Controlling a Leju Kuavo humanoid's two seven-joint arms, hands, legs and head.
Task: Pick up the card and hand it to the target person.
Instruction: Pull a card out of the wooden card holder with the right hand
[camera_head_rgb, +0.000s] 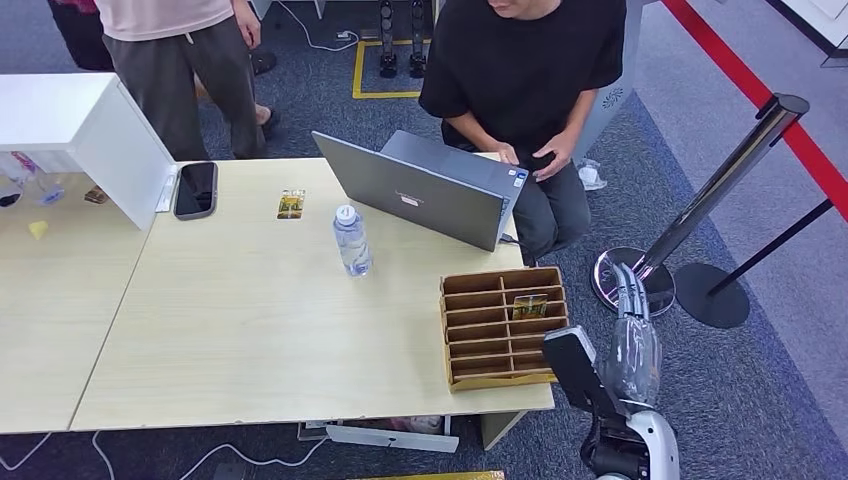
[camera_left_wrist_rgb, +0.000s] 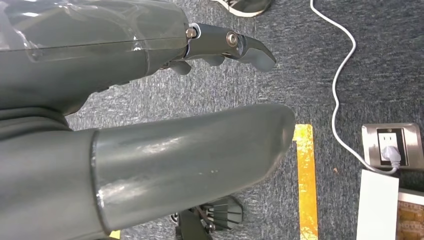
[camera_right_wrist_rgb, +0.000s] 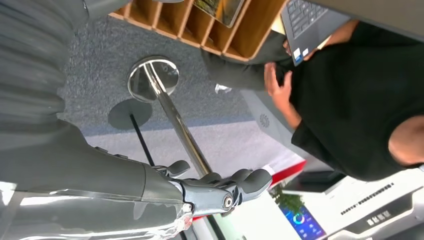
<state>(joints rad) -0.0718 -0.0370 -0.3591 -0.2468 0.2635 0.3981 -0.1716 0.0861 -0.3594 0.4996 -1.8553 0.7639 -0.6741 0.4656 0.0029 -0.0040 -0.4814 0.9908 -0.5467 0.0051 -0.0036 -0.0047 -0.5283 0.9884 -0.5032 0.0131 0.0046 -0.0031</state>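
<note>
Right hand (camera_head_rgb: 632, 335) raised beside table, fingers (camera_right_wrist_rgb: 235, 184) extended, holding nothing

A rack (camera_head_rgb: 500, 328) is set at the counter's (camera_head_rgb: 250, 340) right front corner, with a card (camera_head_rgb: 530, 306) in it. A laptop (camera_head_rgb: 425, 188) is placed behind, a bottle (camera_head_rgb: 351, 241) to its left.

even, bright overhead light in head view; soft short shadows under laptop (camera_head_rgb: 425, 188) and bottle (camera_head_rgb: 351, 241). chrome stanchion (camera_head_rgb: 715, 190) throws glare (base mirror-bright in right wrist view too). left hand (camera_left_wrist_rgb: 125, 125) near lens, soft-focus, sheen along thumb. slight bowing at edges. carpet (camera_left_wrist_rgb: 280, 75) sharp.
</note>
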